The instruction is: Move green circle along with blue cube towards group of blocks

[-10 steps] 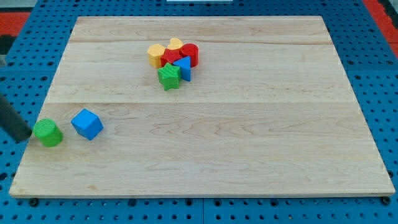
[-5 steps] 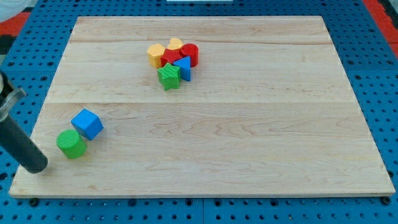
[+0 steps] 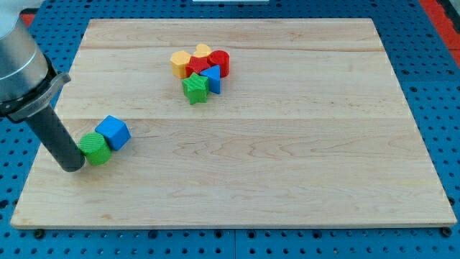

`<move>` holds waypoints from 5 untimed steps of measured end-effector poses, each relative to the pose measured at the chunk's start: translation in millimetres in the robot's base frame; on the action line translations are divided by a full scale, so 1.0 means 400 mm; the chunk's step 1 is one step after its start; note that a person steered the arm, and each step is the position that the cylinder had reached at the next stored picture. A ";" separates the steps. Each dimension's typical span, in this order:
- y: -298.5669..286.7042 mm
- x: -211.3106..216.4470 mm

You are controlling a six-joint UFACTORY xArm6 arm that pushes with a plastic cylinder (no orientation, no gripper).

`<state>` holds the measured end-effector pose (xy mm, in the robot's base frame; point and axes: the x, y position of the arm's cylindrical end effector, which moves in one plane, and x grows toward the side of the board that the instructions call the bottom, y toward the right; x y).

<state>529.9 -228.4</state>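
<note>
My tip (image 3: pixel 72 165) (a plain rod, so no jaws to open or close) rests on the board (image 3: pixel 287 180), touching the green circle (image 3: pixel 95 148) on its right. Blue cube (image 3: pixel 113 132) touches the circle, up-right. The group of blocks (image 3: pixel 200 72) lies well apart, toward the view's top right.

My arm shows a broad, smooth grey cylinder with a flared collar at its base. From it runs a straight, matte black rod, ending in my tip (image 3: pixel 72 167), blunt and round.
</note>
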 end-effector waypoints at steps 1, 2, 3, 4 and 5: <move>0.019 -0.001; 0.044 -0.001; 0.088 -0.045; 0.099 -0.122; 0.147 -0.151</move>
